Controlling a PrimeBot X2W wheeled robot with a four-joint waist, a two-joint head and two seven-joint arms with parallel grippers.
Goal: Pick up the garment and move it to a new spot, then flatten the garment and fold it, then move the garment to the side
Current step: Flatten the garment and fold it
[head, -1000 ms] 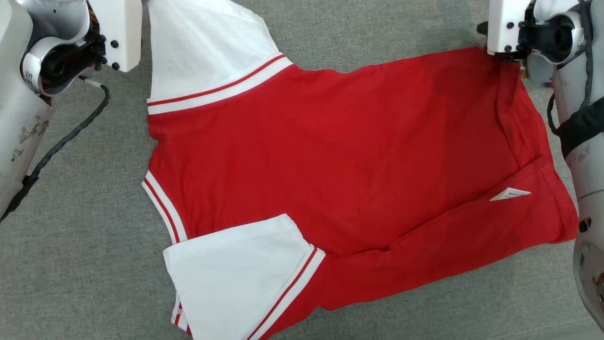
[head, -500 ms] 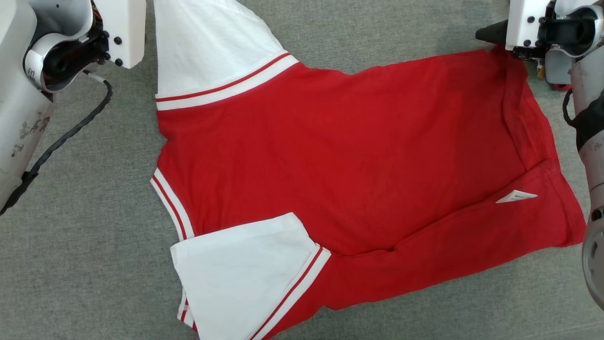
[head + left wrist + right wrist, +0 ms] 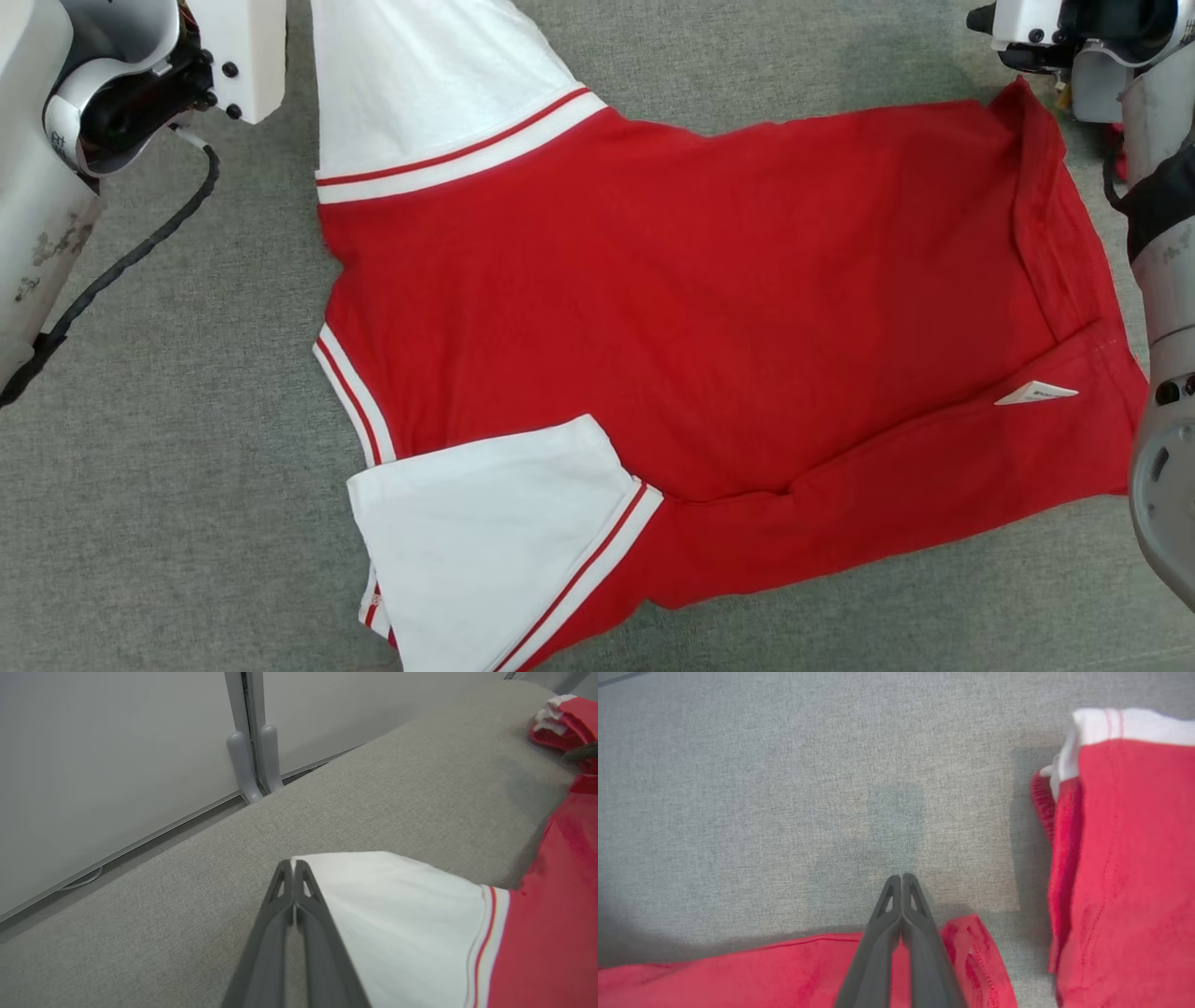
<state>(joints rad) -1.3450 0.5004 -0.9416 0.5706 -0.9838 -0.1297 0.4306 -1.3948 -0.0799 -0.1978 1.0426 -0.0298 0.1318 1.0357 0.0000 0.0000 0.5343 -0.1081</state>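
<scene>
1. Sleeve cloth is lying nearest the robot: the near white sleeve (image 3: 485,541) is resting partly over the red T-shirt (image 3: 691,308); a small white label (image 3: 1036,394) is poking out near the hem.
2. The T-shirt is lying spread on the grey padded surface (image 3: 187,467), mostly flat; its long axis is running across the head view, shoulders toward the robot's left, hem toward its right; a ridge is running along the near side.
3. Farther off, the far white sleeve (image 3: 439,84) is stretching away from the body; the left gripper (image 3: 293,868) is pressing its fingers fully together at that sleeve's outer corner; whether any cloth is nipped, I cannot tell.
4. The right gripper (image 3: 902,879) is hovering past the far hem corner (image 3: 966,933), fingers fully together, gripping nothing; its tips are pointing over bare surface, the corner lying just behind them, toward the robot.
5. Beyond, a second red-and-white garment (image 3: 1120,858) is lying folded.
6. Flattening seems to be under way; the right arm is sitting nearer the hem, the left nearer the sleeve.
</scene>
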